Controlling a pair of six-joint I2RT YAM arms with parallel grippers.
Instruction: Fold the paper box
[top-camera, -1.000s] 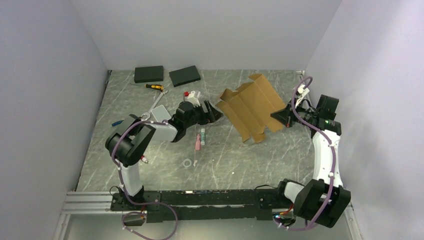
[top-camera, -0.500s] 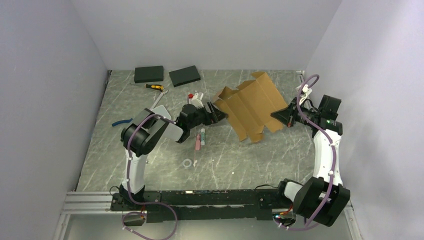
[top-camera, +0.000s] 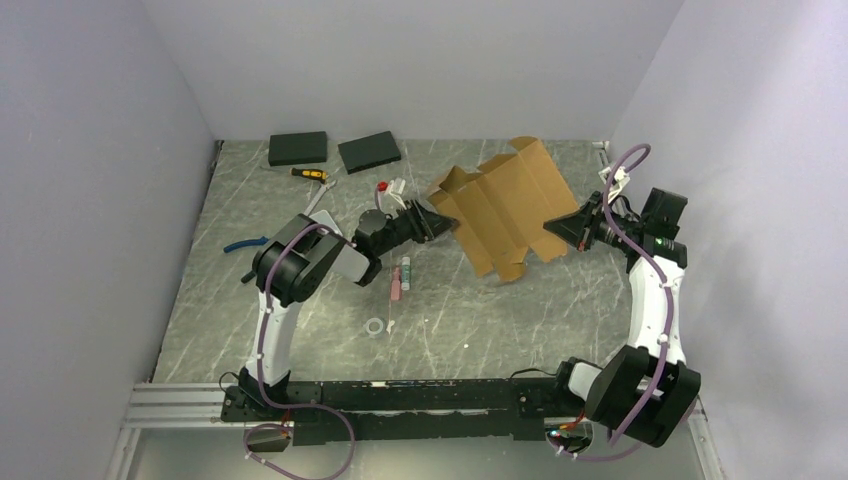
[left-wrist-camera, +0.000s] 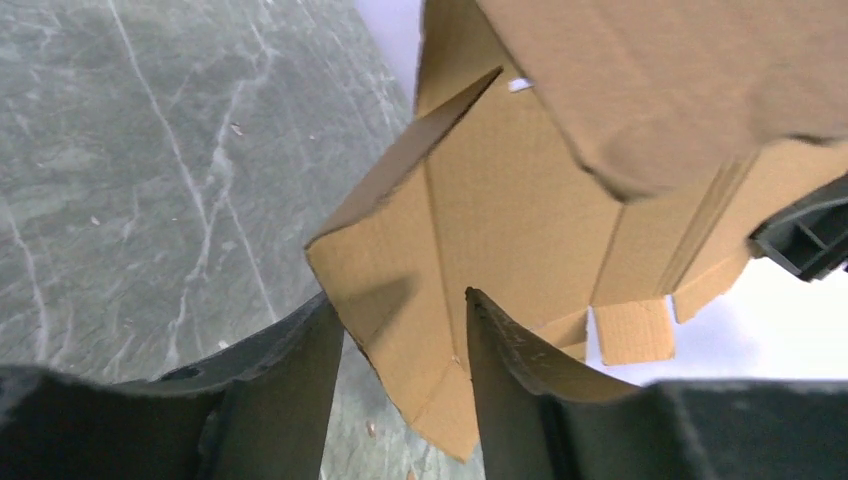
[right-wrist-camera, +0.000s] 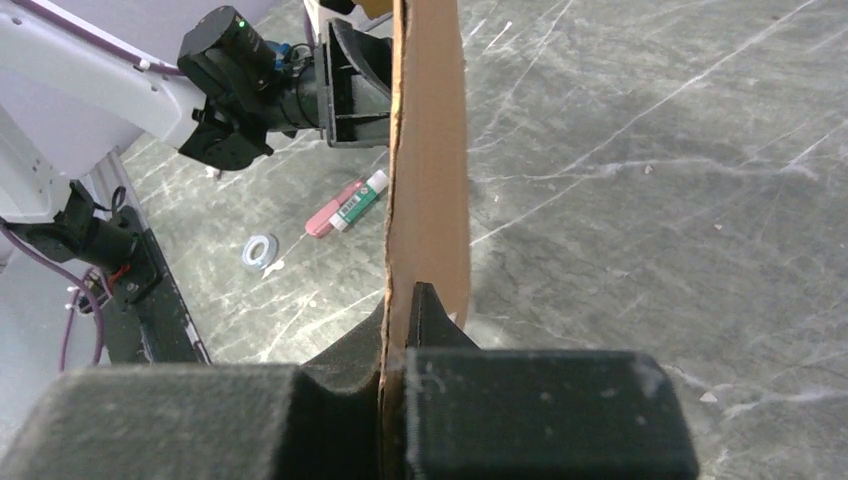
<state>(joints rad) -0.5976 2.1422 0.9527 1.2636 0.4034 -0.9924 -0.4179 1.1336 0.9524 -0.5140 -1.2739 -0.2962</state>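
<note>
The paper box (top-camera: 505, 205) is a flat brown die-cut cardboard sheet with flaps, held off the table and tilted between both arms. My right gripper (top-camera: 562, 230) is shut on its right edge; in the right wrist view the sheet (right-wrist-camera: 430, 150) stands edge-on, clamped in the right gripper (right-wrist-camera: 403, 300). My left gripper (top-camera: 435, 222) is at the sheet's left corner. In the left wrist view this corner (left-wrist-camera: 520, 200) lies face-on between the spread fingers of the left gripper (left-wrist-camera: 400, 300), which stands open, not pinching it.
Two black slabs (top-camera: 297, 148) (top-camera: 369, 152) lie at the back left, with a yellow-handled screwdriver (top-camera: 309, 174) near them. A pink tube (top-camera: 398, 280) and a white ring (top-camera: 375, 326) lie mid-table. A blue-handled tool (top-camera: 240, 246) lies at the left.
The cardboard sheet has shifted only slightly. The left gripper has moved a little to the right, and the left arm's elbow has swung right.
</note>
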